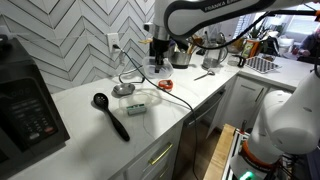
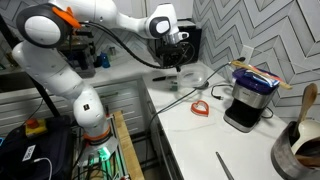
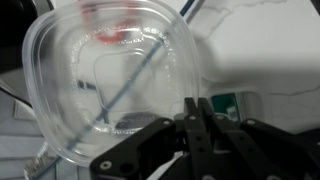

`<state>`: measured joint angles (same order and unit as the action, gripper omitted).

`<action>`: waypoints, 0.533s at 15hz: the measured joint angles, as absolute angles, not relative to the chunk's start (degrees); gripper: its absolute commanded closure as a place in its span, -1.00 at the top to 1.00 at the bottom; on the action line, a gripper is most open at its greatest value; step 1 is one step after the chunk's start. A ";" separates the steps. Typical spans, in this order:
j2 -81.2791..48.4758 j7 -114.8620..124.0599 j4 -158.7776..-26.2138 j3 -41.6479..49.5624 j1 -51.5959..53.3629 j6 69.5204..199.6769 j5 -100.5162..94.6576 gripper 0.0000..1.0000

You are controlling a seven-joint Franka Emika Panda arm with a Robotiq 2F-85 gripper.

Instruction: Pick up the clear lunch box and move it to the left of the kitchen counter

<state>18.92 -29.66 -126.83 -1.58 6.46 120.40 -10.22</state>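
The clear lunch box (image 3: 100,70) fills the wrist view, a see-through rounded-rectangle tub. My gripper (image 3: 197,112) is shut on its near rim, with the fingers pinched together. In an exterior view the box (image 2: 192,76) hangs just under the gripper (image 2: 178,58), well above the white kitchen counter (image 2: 200,140). In an exterior view the gripper (image 1: 158,62) is over the middle of the counter (image 1: 90,140); the box is hard to make out there.
A red object (image 1: 165,86) (image 2: 200,107) lies near the gripper. A black ladle (image 1: 110,115), a green and white packet (image 1: 140,103) and a black appliance (image 1: 25,110) stand along the counter. There are also a coffee maker (image 2: 250,98), a pot (image 2: 300,145) and a dish rack (image 1: 262,63).
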 measured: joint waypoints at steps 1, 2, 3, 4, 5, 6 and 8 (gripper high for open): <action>17.70 -29.62 -125.32 -3.34 7.60 120.89 -10.97 -0.96; 16.14 -29.71 -123.56 -4.91 8.63 121.54 -12.01 -0.96; 14.25 -30.12 -121.64 -6.08 9.43 122.32 -13.29 -0.96; 11.92 -31.56 -119.49 -6.70 9.99 123.30 -14.25 -0.96; 9.26 -33.95 -117.17 -6.82 10.19 124.55 -14.83 -0.96; 6.24 -37.43 -114.54 -6.56 10.07 125.68 -14.91 -0.96; -0.13 -45.67 -108.82 -5.65 9.27 127.61 -14.30 -0.96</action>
